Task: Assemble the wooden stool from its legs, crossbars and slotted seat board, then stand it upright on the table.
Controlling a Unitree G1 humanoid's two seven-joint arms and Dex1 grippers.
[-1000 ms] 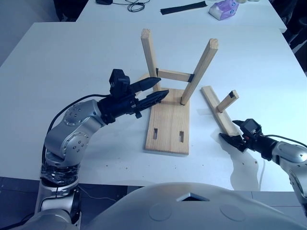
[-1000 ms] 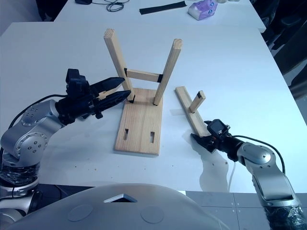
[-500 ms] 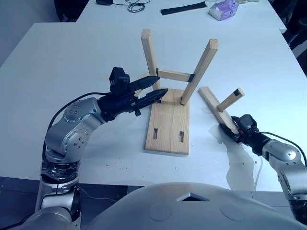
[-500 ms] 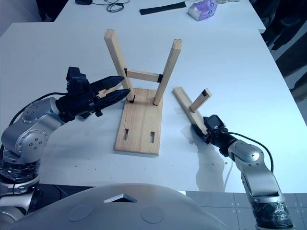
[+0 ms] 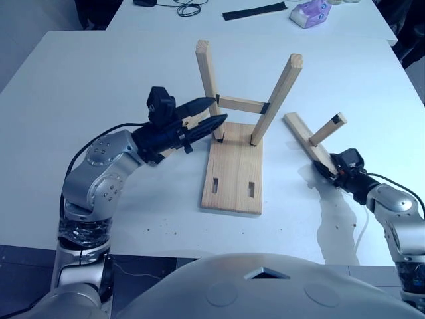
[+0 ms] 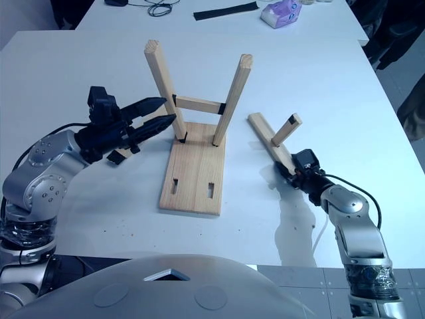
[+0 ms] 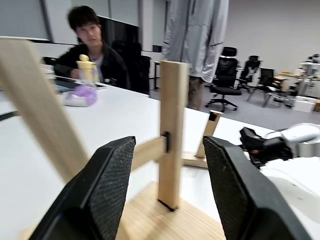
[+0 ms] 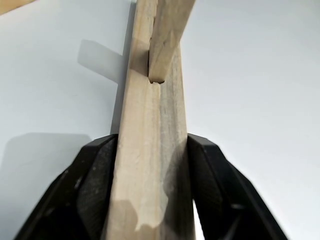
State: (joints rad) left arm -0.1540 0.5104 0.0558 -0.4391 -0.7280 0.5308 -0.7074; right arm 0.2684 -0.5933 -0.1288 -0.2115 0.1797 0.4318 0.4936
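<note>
On the bench (image 5: 99,80) the stool is about half built, by my reading. The seat board (image 5: 232,176) lies flat with two legs (image 5: 207,83) standing in its far slots, joined by a crossbar (image 5: 240,104). The two near slots (image 5: 216,183) are empty, so the second leg pair has yet to go in. After that the stool has to be turned over onto its feet.

Off to the right of the board, apart from it, lies a loose leg (image 5: 305,139) with a short crossbar stub (image 5: 329,128) sticking up from it. The fourth leg lies left of the board, partly under the left hand. The right hand (image 8: 150,200) is closed on the near end of the leg with the stub, one finger pressed to each side of the wood.

The left hand (image 5: 219,109) is wide open and holds nothing. It hovers beside the board's far left corner, with its fingers pointing at the left standing leg. From its wrist view the right standing leg and the crossbar show in the gap between the pads (image 7: 107,190), farther off and untouched.
</note>
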